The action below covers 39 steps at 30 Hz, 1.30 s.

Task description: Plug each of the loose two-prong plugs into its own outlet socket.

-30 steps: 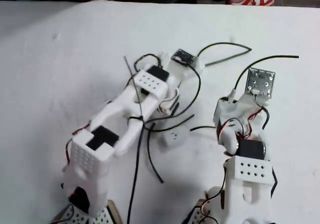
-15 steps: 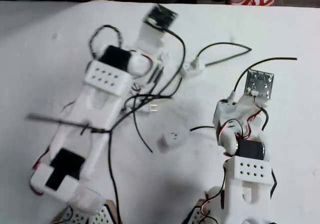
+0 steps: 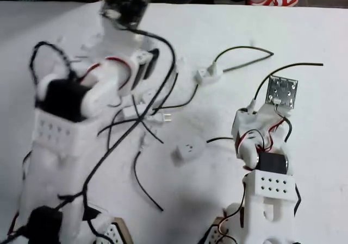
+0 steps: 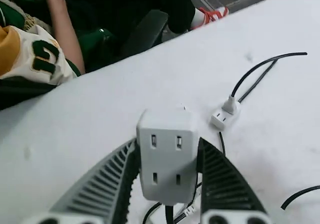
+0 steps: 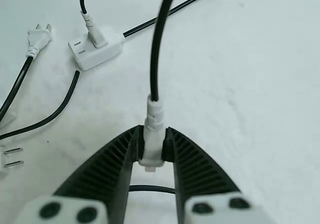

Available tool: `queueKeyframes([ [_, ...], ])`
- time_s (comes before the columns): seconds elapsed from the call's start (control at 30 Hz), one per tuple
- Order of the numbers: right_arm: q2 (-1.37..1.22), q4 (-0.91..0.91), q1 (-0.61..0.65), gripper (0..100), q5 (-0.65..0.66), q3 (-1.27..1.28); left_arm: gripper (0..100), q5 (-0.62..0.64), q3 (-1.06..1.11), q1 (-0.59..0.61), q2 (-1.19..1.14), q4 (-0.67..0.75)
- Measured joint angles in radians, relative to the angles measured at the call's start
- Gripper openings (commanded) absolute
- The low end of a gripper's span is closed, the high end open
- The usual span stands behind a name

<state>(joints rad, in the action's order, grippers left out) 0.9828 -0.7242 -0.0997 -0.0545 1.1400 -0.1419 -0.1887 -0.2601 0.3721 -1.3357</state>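
Outlet socket, 4 slots, L hand

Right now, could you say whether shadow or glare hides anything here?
High view: even light on the table, only faint shadows. Left wrist view: the outlet block in the left gripper is well lit, the room behind dark. Right wrist view: no glare on the plug in the right gripper.

High view overhead, far, facing table; wrist views close, low; all share plugged outlet.
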Motion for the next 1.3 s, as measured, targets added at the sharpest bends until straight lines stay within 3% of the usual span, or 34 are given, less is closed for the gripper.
queueKeyframes([
  [0.27, 0.0, 0.0, 0.0, 1.7, 0.0, 0.0, 2, -0.219, -0.002, 0.038, 0.029, -0.21],
  [0.5, 0.0, 0.0, 0.0, 1.7, 0.0, 0.014, 2, -0.483, -0.002, 0.054, -0.098, -0.396],
  [0.67, 0.0, 0.0, 0.0, 1.7, 0.0, 0.014, 2, -0.595, 0.077, 0.054, -0.192, -0.423],
  [0.9, 0.0, 0.0, 0.0, 1.7, 0.0, 0.014, 2, -0.601, 0.428, 0.032, -0.212, -0.212],
  [1.17, 0.0, 0.0, 0.003, 1.7, 0.008, 0.018, 2, -0.462, 0.787, -0.074, -0.203, 0.161],
  [1.3, 0.0, 0.0, 0.003, 1.7, 0.008, 0.018, 2, -0.387, 0.852, -0.077, -0.203, 0.264],
])
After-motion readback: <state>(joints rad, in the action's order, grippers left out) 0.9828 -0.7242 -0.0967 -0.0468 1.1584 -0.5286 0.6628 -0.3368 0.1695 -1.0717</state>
